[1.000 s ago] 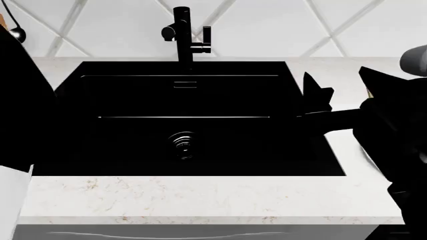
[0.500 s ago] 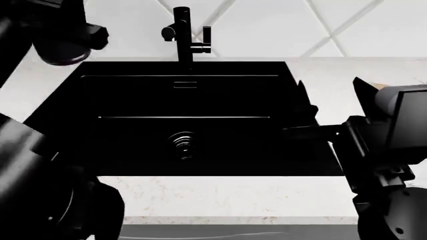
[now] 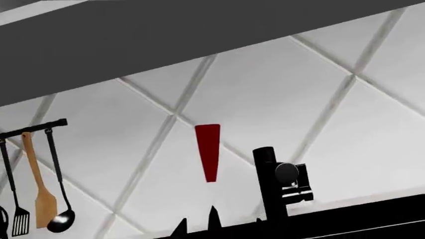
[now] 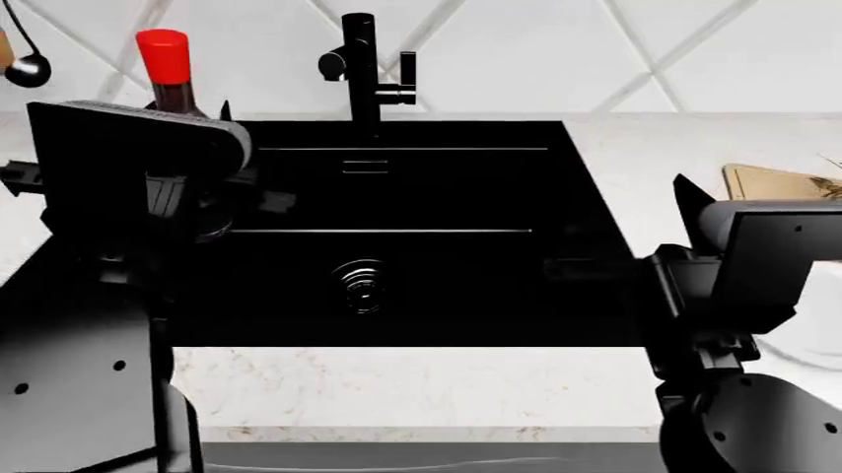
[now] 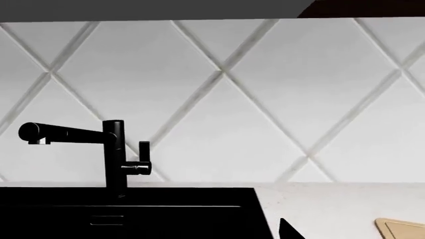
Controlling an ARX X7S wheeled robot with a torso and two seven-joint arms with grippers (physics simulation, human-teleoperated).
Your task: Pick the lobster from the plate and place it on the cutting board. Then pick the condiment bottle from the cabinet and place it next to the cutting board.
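Note:
The condiment bottle (image 4: 169, 74), dark with a red cap, stands upright out of my left gripper (image 4: 177, 110), which is shut on it over the sink's back left corner. In the left wrist view the red cap (image 3: 208, 152) shows beyond my left gripper (image 3: 196, 224). The cutting board (image 4: 774, 181) lies on the counter at the far right, and its corner shows as the cutting board (image 5: 401, 229). Thin brown bits of the lobster (image 4: 829, 164) show on it at the frame edge. My right gripper (image 4: 629, 212) stands open and empty over the sink's right rim. The plate is largely hidden behind my right arm.
A black sink (image 4: 394, 296) fills the middle, with a black faucet (image 4: 361, 69) at its back. A rail with a wooden spatula (image 3: 44, 204) and a ladle (image 3: 61, 219) hangs on the tiled wall at the left. A dark cabinet underside (image 3: 166, 35) is overhead.
My left arm has swung down from the upper left and brought the red-capped bottle into view at the sink's left side. My right arm has shifted slightly lower.

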